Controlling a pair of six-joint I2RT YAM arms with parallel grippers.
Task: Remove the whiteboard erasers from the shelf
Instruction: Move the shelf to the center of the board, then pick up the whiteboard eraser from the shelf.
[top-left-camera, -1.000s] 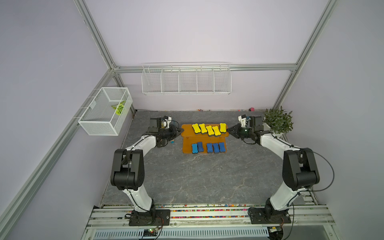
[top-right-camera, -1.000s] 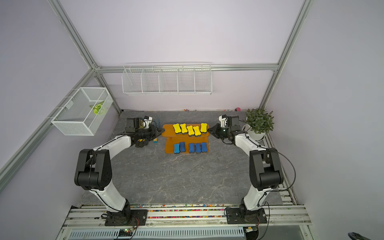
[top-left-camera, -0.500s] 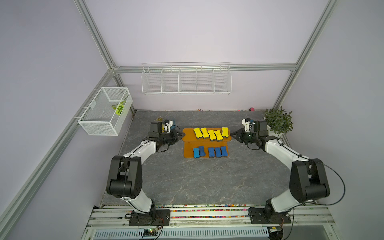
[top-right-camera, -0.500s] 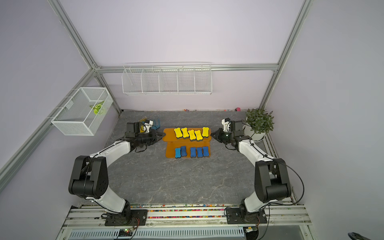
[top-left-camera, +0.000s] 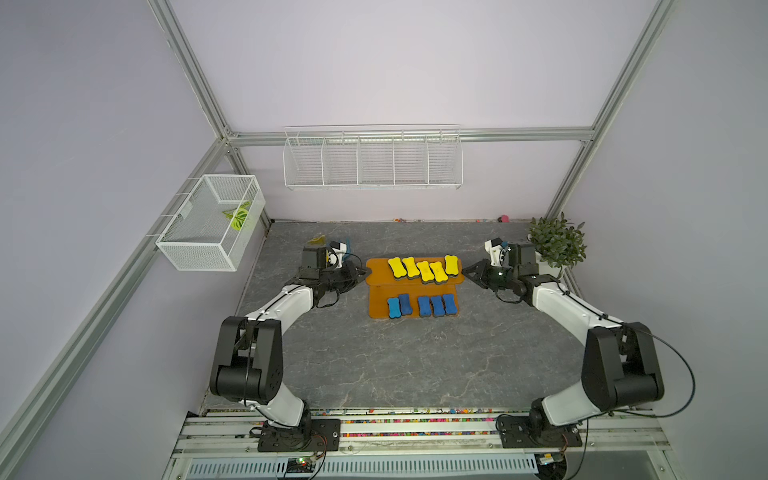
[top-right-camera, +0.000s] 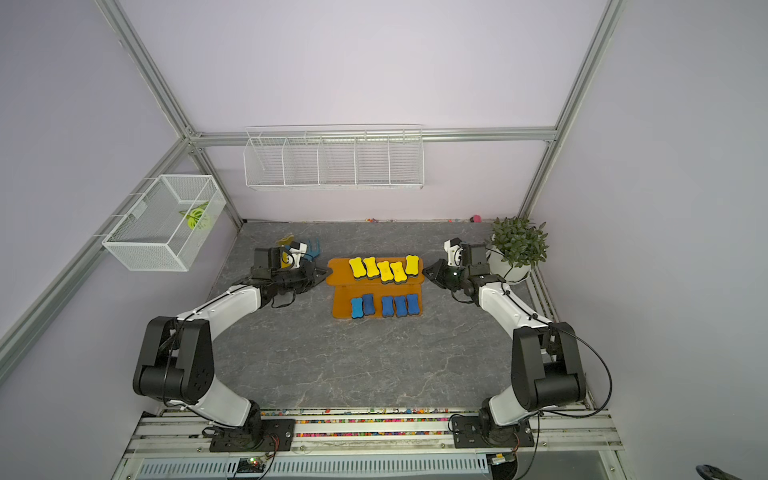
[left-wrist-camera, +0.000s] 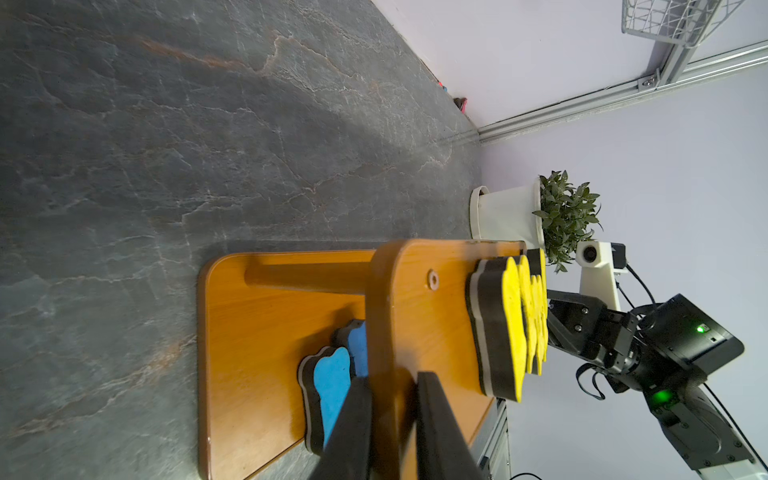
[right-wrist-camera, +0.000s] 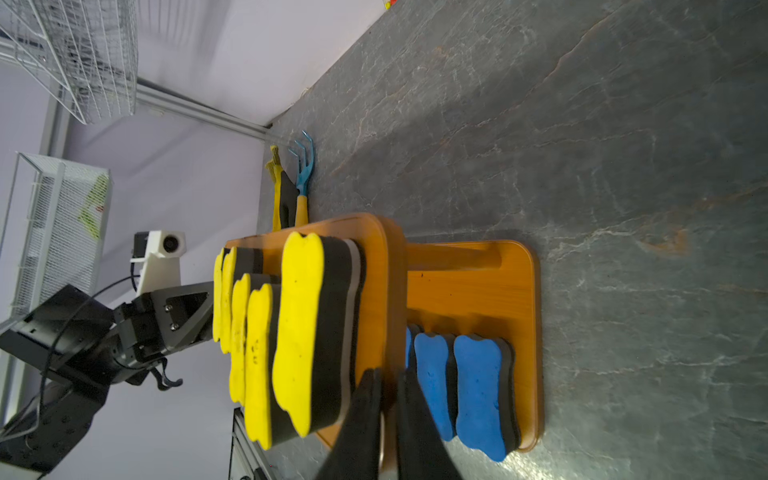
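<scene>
The orange two-tier shelf (top-left-camera: 376, 270) (top-right-camera: 338, 270) appears to stand on the grey table, mid-table. A row of yellow whiteboard erasers (top-left-camera: 424, 270) (right-wrist-camera: 299, 332) lies on its upper board. A row of blue erasers (top-left-camera: 424, 305) (left-wrist-camera: 330, 386) lies on the lower board. My left gripper (top-left-camera: 363, 272) (left-wrist-camera: 390, 382) is shut on the left end of the upper board. My right gripper (top-left-camera: 464, 271) (right-wrist-camera: 388, 374) is shut on that board's right end. Each holds the board's edge between its fingers.
A potted plant (top-left-camera: 555, 245) stands just behind the right arm. Yellow gloves and a blue hand rake (top-right-camera: 313, 248) lie behind the left wrist. A wire basket (top-left-camera: 208, 224) hangs on the left wall and a longer one (top-left-camera: 372, 158) on the back wall.
The shelf, held at both ends, has shifted slightly toward the front of the table. Both arms have come down and forward with it.
</scene>
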